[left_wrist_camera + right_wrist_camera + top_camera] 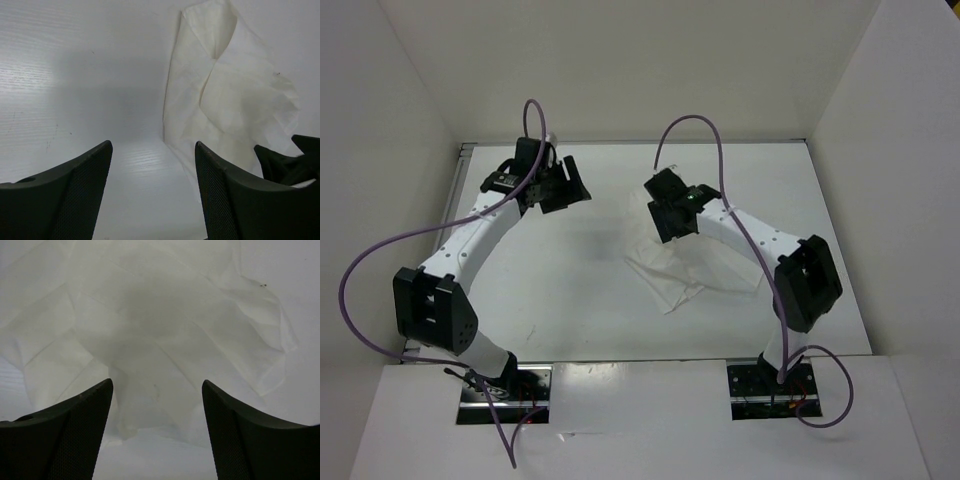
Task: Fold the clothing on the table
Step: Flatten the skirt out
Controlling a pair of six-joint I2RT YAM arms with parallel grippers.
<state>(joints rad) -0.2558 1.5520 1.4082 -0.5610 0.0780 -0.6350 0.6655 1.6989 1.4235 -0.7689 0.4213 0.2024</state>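
The clothing point(672, 268) is a white, wrinkled heap lying right of centre on the table point(570, 295). My right gripper point(672, 212) hangs above its far edge, open, with nothing between the fingers. In the right wrist view the crumpled fabric point(160, 325) fills the frame just beyond the open right gripper point(157, 382). My left gripper point(566, 186) is open over bare table at the far left, apart from the cloth. The left wrist view shows the clothing point(235, 100) ahead and to the right of the open left gripper point(153, 144), which has only tabletop between its fingers.
Upright white walls point(620, 70) close in the table at the back and on both sides. Purple cables point(380, 250) loop from each arm. The black tip of the right gripper point(295, 160) shows at the right edge of the left wrist view.
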